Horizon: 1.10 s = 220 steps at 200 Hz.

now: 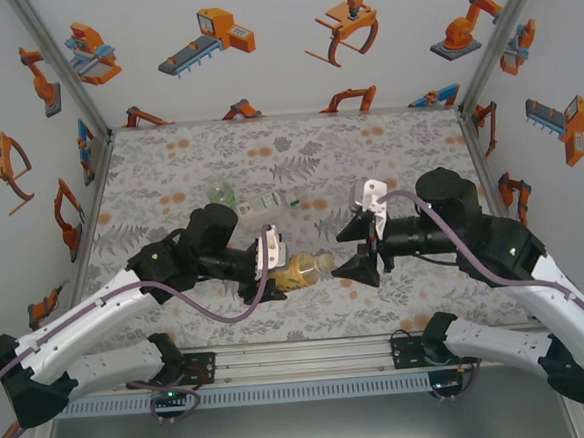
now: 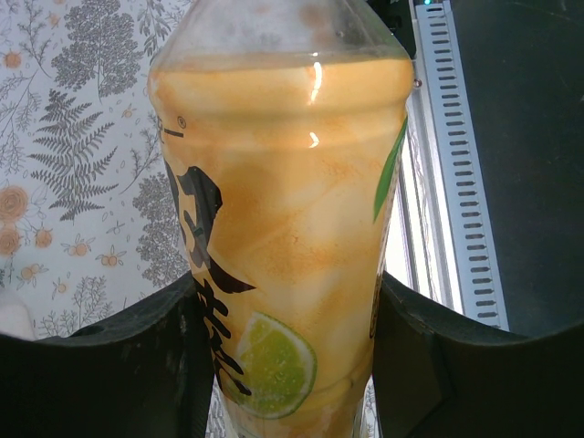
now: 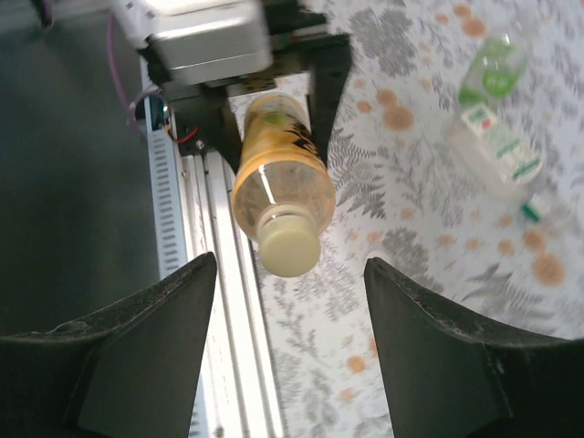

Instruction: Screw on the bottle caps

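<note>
Left wrist: bottle (image 2: 278, 182) clamped in tool (image 2: 283, 283).

Table covering (image 1: 168, 167): grey-white cloth printed with fern leaves and orange flowers, lying flat.
Enclosure walls (image 1: 282, 69): white, patterned with orange-and-grey robot drawings.
Aluminium rail (image 1: 302, 357): along near table edge.
Slotted grey strip (image 1: 284, 392): just beside rail.

bottles 3: amber bottle (image 1: 306, 270), clear bottle (image 1: 271, 205), green bottle (image 1: 220, 196) | cap (image 3: 289, 248) 1 | tools 2: left tool (image 1: 279, 272), right tool (image 1: 346, 250)
</note>
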Motion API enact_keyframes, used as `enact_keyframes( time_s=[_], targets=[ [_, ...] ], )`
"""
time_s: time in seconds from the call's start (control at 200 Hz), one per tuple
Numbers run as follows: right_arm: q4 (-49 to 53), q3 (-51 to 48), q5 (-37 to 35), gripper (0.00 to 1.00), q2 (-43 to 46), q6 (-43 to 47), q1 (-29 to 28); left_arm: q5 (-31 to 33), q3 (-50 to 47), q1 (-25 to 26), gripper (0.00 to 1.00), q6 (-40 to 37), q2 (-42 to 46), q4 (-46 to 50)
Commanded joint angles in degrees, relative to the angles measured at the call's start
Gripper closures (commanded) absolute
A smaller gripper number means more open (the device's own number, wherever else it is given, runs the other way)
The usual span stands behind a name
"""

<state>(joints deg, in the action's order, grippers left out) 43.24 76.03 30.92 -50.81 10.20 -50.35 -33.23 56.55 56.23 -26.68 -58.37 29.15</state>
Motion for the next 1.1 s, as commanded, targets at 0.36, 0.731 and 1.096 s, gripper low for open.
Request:
enact_keyframes(
  time_s=[0.36,0.731,1.096],
  targets=[
    [-5.14,-4.15,7.27,0.51,-0.6,12.98,-0.32,-1.65,1.01,0.2,1.0,-0.82,1.32,-0.67],
    [-6.93,-5.8,7.67,0.63,-0.66,11.18,-0.32,-1.4,0.4,0.22,1.0,-0.77,2.13,-0.67],
    [-9.21,-7.61,3.82,0.85,-0.18,0.94,-0.32,1.01,-0.04,0.2,1.0,-0.65,2.82,-2.17]
  ],
)
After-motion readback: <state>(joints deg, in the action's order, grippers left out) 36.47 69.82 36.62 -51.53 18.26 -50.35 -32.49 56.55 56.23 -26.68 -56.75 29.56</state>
